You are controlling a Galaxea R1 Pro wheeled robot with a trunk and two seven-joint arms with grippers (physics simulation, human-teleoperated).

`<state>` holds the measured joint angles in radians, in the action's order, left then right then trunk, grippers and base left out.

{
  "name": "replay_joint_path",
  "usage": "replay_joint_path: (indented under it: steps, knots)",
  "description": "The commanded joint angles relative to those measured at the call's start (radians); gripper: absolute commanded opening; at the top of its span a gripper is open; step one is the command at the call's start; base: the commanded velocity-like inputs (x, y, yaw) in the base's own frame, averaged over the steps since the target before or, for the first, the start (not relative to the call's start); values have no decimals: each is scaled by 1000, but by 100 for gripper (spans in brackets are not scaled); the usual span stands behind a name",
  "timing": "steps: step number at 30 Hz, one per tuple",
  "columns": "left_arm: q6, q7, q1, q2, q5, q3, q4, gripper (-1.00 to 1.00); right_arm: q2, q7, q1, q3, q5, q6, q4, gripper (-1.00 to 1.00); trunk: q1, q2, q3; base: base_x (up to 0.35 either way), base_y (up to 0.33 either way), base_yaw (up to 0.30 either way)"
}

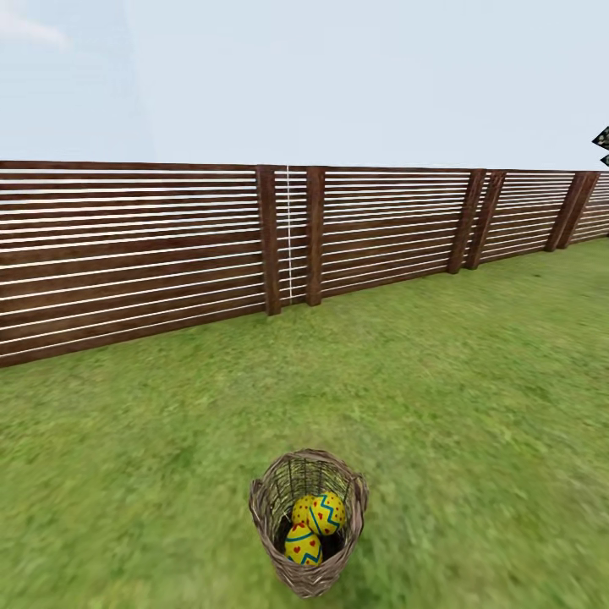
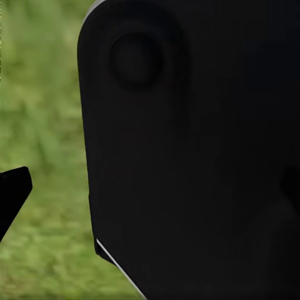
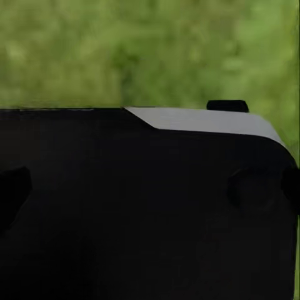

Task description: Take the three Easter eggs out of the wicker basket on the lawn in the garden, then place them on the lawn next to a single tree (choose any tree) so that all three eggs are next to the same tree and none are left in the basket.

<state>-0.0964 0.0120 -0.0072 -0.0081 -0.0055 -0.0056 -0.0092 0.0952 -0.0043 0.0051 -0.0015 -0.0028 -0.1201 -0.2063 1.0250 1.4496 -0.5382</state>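
Observation:
The wicker basket (image 1: 309, 524) stands on the lawn (image 1: 440, 397) low in the head view, just right of centre. In it lie the three Easter eggs, yellow with red dots and blue-green zigzags: one high on the right (image 1: 328, 512), one low in front (image 1: 302, 546), and one half hidden behind them (image 1: 299, 508). The tree is out of view. In the left wrist view a dark fingertip (image 2: 12, 195) shows at the frame's edge over blurred grass, with a black robot panel (image 2: 194, 156) behind. The right wrist view has faint dark fingertips (image 3: 11, 190) at both edges, wide apart, before another black panel (image 3: 150, 206).
A brown horizontal-slat fence (image 1: 169, 254) runs across the back of the lawn, slanting away to the right. A scrap of dark foliage (image 1: 602, 145) pokes in above it at the far right. Open grass lies all around the basket.

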Motion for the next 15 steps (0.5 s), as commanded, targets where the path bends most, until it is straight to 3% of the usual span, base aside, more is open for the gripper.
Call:
replay_joint_path:
  steps: [1,15]
  knots:
    - [-3,1,0,1,0,-1,1,100,6,-1,1,0,-1,23,-47,100,0,0,-1,0,0,0]
    - [-45,-1,0,8,3,1,1,100,10,-2,-3,-6,-3,61,-84,100,0,0,-1,0,0,0]
